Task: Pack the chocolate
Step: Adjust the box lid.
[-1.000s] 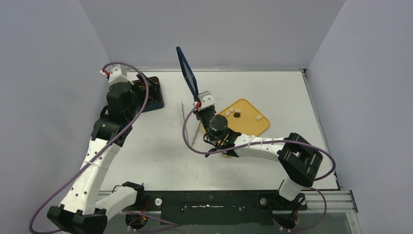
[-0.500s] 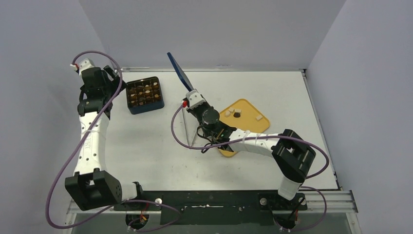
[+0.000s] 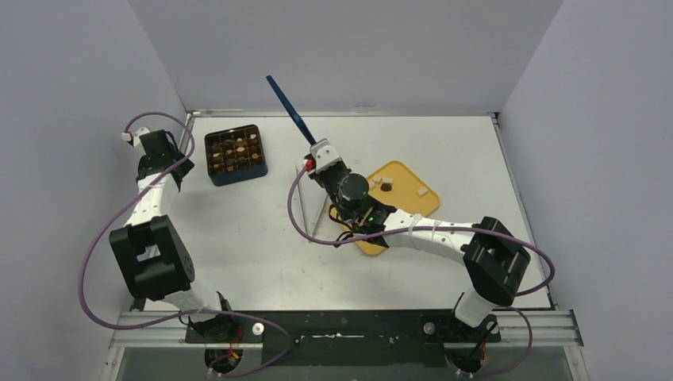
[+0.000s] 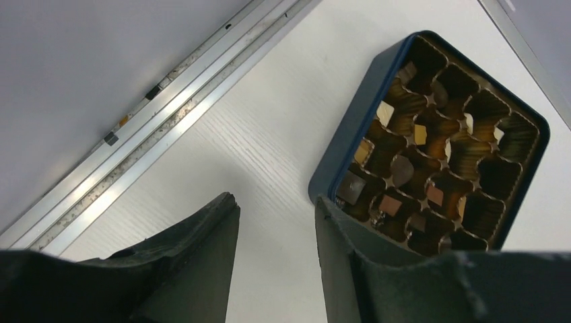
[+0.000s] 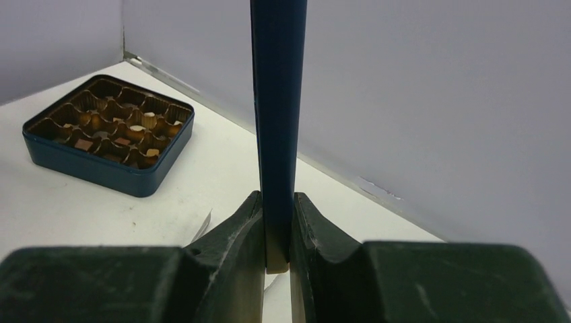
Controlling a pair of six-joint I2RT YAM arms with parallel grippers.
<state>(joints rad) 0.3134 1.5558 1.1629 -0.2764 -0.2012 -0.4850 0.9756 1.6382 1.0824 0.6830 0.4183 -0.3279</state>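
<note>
Left wrist: chocolate (image 4: 402, 169) in box (image 4: 350, 145) beside spread left jaws; right jaws pinch lid (image 5: 277, 101).

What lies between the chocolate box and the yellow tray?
Top view: the metal tongs lie on the table there, and the right fingers hold the blue lid above that stretch.

Both arms (image 3: 149, 208) have white shells and black joints. A purple cable (image 3: 290, 213) loops along each. The end effector (image 4: 275, 205) fingers (image 4: 202, 256) are dark and matte.
</note>
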